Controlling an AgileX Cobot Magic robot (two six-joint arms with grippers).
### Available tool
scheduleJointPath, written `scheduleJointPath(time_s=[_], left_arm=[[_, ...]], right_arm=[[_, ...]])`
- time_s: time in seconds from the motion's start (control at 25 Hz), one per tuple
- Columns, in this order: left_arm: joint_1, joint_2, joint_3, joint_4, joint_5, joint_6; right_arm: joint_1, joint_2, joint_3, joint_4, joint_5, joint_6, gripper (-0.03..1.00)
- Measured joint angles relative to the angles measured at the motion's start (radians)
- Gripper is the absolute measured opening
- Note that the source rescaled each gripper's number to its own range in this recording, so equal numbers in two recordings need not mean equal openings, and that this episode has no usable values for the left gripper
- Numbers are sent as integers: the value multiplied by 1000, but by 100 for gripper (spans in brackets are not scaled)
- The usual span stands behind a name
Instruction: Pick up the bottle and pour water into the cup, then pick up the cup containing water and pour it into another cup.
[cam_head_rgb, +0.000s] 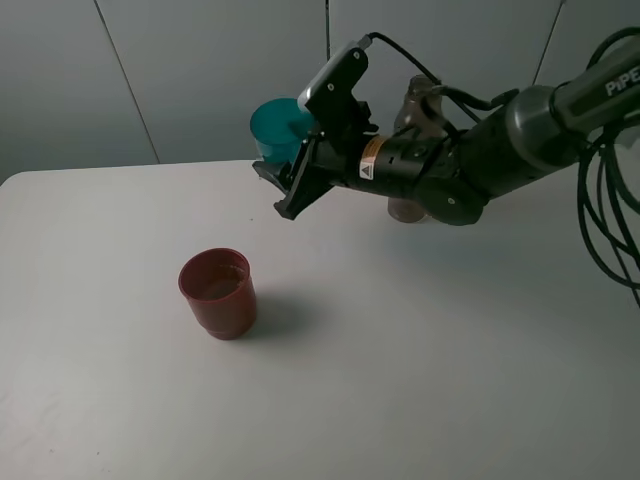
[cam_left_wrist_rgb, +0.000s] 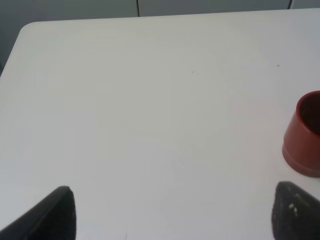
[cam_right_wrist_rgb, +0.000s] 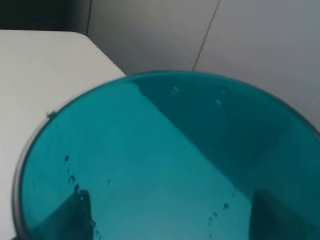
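Teal translucent cup (cam_right_wrist_rgb: 170, 160), filling the right wrist view, is clamped between the fingers of the right gripper (cam_head_rgb: 290, 165) and held in the air above the far part of the white table (cam_head_rgb: 420, 380), tilted slightly with its mouth facing up; droplets cling to its inner wall and it appears emptied. Red-brown cup (cam_head_rgb: 217, 293) stands upright on the table, below and to the left of the raised tumbler and well apart from it, with liquid visible inside. Smoky bottle (cam_head_rgb: 410, 205) is mostly hidden behind the right arm, so its posture cannot be told. Left gripper (cam_left_wrist_rgb: 170, 215) hovers over bare table with its two fingertips (cam_left_wrist_rgb: 57, 212) spread apart and nothing between them; the red-brown cup sits just beside one tip. As a judgement, the tumbler is light, thin-walled and rigid but likely slick when wet, so a grasp across the mid-wall with moderate pressure suits it; squeezing near the rim may flex it.
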Motion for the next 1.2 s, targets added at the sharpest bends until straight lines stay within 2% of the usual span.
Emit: scheduleJointPath(time_s=[0.44,0.84,0.88,0.92,1.0,1.04,1.12,1.2], left_arm=[[0,0,0,0,0,0],[0,0,0,0,0,0],[0,0,0,0,0,0],[0,0,0,0,0,0],[0,0,0,0,0,0],[0,0,0,0,0,0],[0,0,0,0,0,0],[0,0,0,0,0,0]], right_arm=[[-20,171,8,-4,-17,43,4],[-22,191,10,-4,-7,43,4],[-22,191,10,-4,-5,46,6],[-22,191,10,-4,-5,48,17],[-22,191,10,-4,-5,51,56],[-22,191,10,-4,-5,52,72],[-22,191,10,-4,-5,56,91],[-22,191,10,-4,-5,63,98]])
